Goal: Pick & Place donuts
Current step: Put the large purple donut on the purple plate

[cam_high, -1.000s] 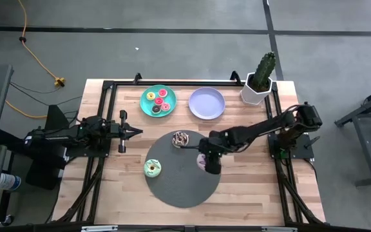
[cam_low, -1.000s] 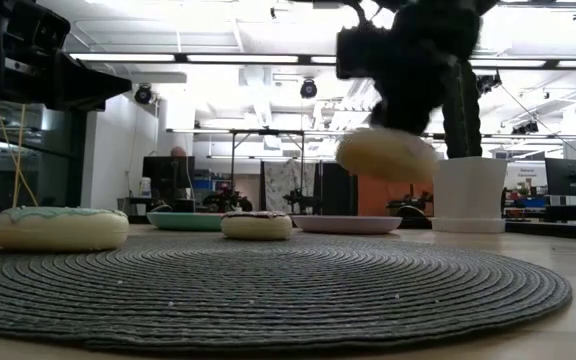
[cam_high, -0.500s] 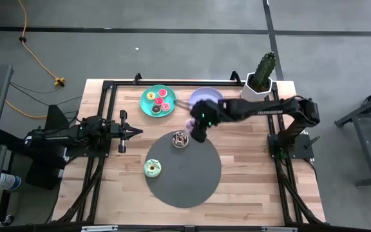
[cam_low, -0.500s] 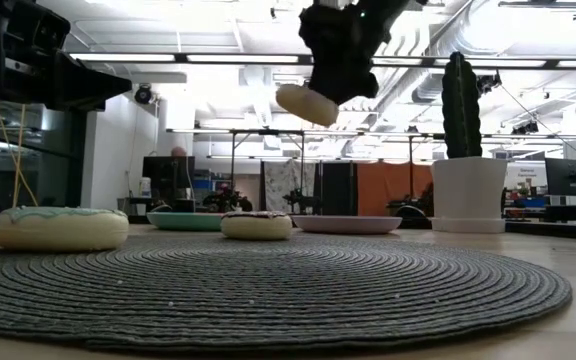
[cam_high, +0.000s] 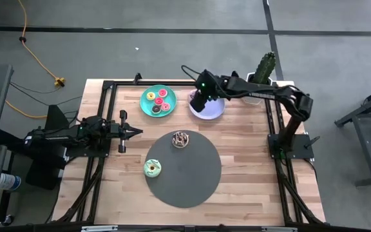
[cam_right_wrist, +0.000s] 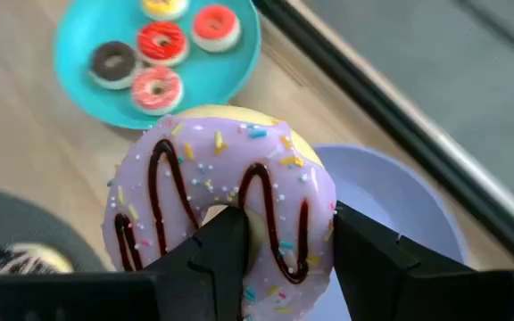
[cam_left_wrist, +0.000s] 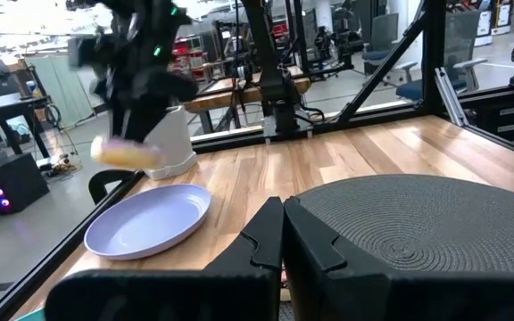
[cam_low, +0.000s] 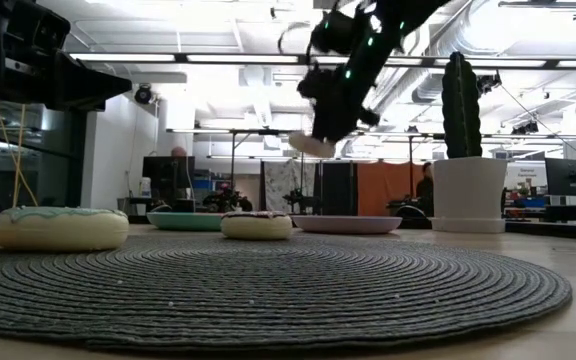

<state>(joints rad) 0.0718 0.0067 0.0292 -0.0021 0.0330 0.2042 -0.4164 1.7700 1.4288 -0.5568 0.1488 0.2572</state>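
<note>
A: What is the right gripper (cam_right_wrist: 279, 254) doing?

B: Its jaws grasp a brown-striped donut (cam_right_wrist: 224, 209), held in the air over the lilac plate (cam_high: 212, 109) near the worktop's (cam_high: 250, 154) far edge.

A: And the left gripper (cam_high: 136, 132)?

B: It rests by the worktop's left edge, jaws clenched on nothing.

A: Where are the other donuts?

B: Five small donuts (cam_high: 158, 100) sit on the teal plate (cam_high: 145, 106) beside the lilac one. A green-iced donut (cam_high: 152, 169) and a chocolate-sprinkled donut (cam_high: 181, 139) lie on the grey disc (cam_high: 192, 180).
</note>
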